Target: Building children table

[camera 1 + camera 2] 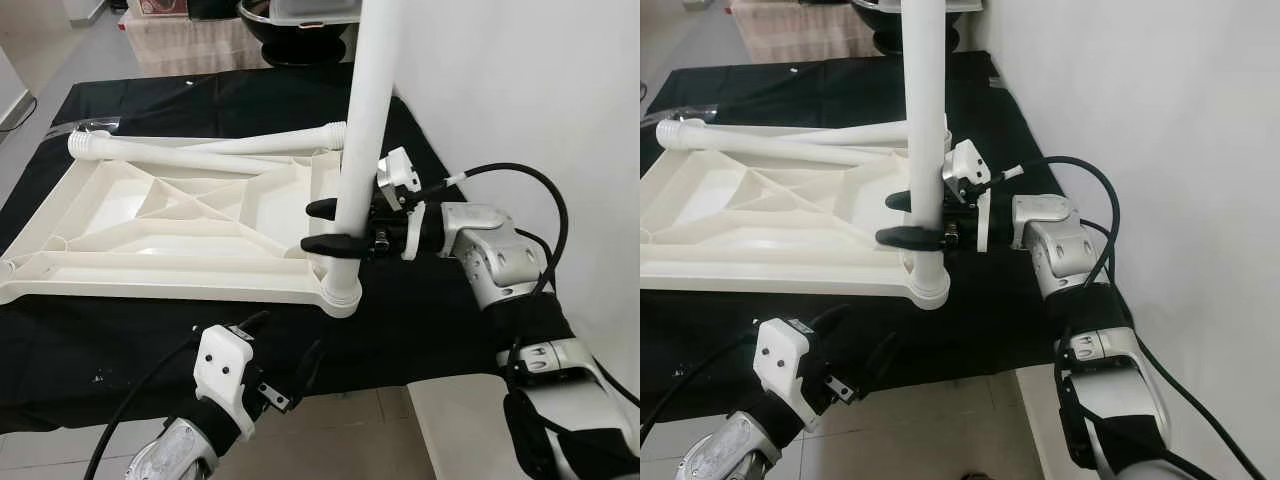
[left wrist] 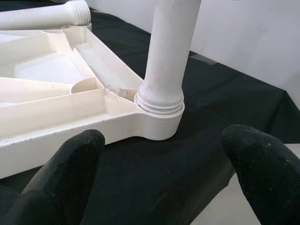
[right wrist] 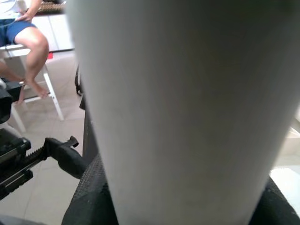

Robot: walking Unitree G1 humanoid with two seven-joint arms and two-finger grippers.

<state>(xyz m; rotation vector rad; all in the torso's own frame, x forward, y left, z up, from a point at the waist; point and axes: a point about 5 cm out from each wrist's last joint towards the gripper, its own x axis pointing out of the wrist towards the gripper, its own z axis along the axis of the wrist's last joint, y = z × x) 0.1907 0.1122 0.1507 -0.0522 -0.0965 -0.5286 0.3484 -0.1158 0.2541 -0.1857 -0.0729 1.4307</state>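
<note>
Cloth: we see a black cloth [image 1: 420, 320] covering the work surface, matte, its near edge hanging over pale floor tiles.
Tabletop: the white plastic tabletop [image 1: 160, 215] lies upside down on the cloth, left of centre, its ribbed underside up; its left end is cut off.
Upright leg: a smooth white tube, the upright leg [image 1: 362, 120], stands in the tabletop's near right corner socket [image 2: 159, 123], its top out of frame.
Loose legs: two loose legs [image 1: 200, 150] lie along the far edge, thread-ended.
Right gripper: the right gripper [image 1: 333, 226] clasps the upright leg low down, black fingers on either side.
Left gripper: the left gripper [image 1: 285, 350] hovers near the socket, fingers [image 2: 70, 164] spread wide, holding nothing.
Person: bare legs [image 3: 28, 56] beside a white stool, partly cut off.
</note>
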